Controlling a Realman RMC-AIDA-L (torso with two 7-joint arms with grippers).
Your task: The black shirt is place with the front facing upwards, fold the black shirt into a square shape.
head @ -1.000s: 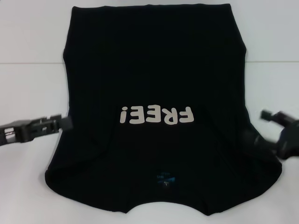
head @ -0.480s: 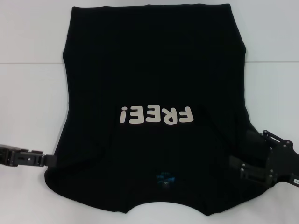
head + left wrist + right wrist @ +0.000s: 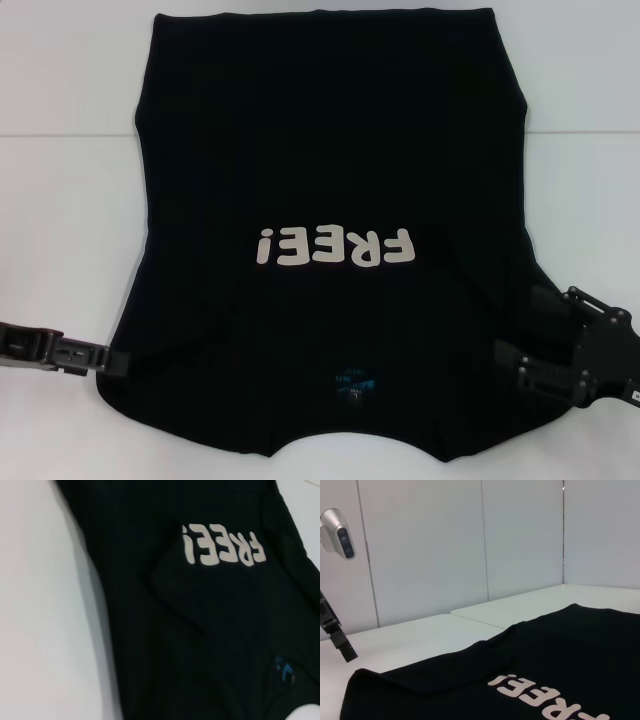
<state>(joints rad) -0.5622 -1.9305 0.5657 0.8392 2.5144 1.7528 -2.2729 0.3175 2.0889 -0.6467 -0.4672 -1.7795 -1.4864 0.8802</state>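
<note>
Black shirt (image 3: 330, 200) flat on white surface (image 3: 60, 220), print up; left end effector (image 3: 110, 362) at its left sleeve, right end effector (image 3: 515, 372) on right sleeve; grip state of both unclear

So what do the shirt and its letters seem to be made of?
The shirt looks like soft matte knit cloth, probably cotton: it lies limp with soft creases and gives no shine. The letters look like a flat, smooth off-white print, perhaps vinyl or ink; which one cannot be told.
</note>
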